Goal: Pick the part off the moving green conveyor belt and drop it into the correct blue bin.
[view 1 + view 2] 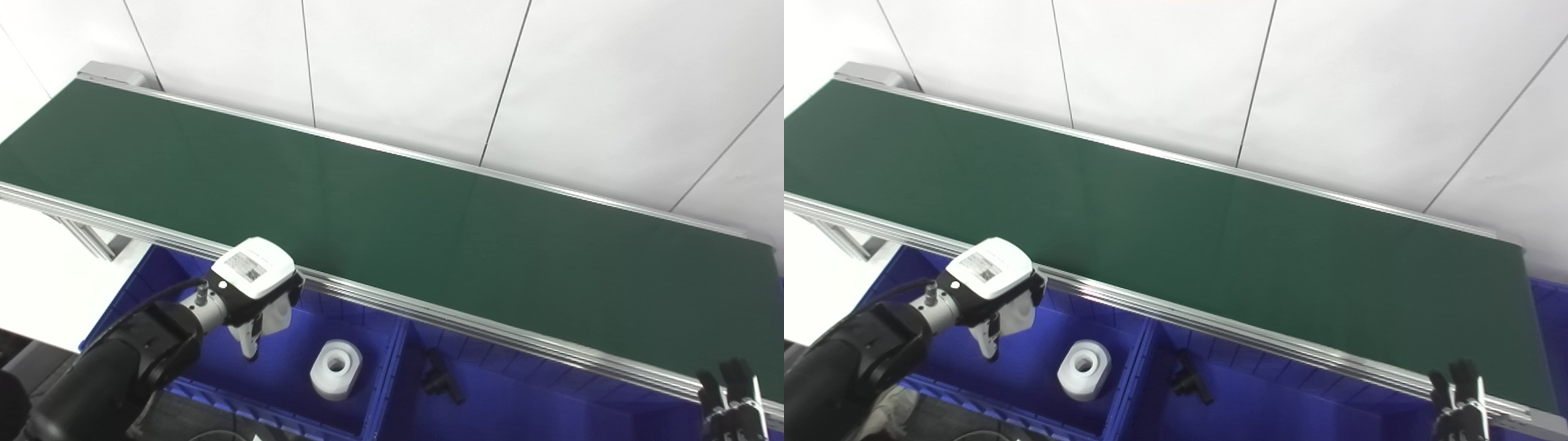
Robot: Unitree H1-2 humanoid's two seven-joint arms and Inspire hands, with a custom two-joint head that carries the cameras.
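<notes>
belt (380, 208): bare, no part | left hand (260, 288): over left bin (184, 383), fingers' state unclear | white part (335, 369): in bin, right of fingers (250, 343) | right hand (732, 392): belt's near-right corner, fingers apart

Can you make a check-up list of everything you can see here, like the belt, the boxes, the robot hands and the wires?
Surface: green conveyor belt, no part on it.
Job's things: white part in the left blue bin; black part in the neighbouring blue bin.
Clutter: nothing seen.
Hands: left hand over the left bin, holding nothing; right hand at the bottom edge, grip unclear.
Cables: black cable along the left arm.
Surroundings: white panelled wall.
</notes>
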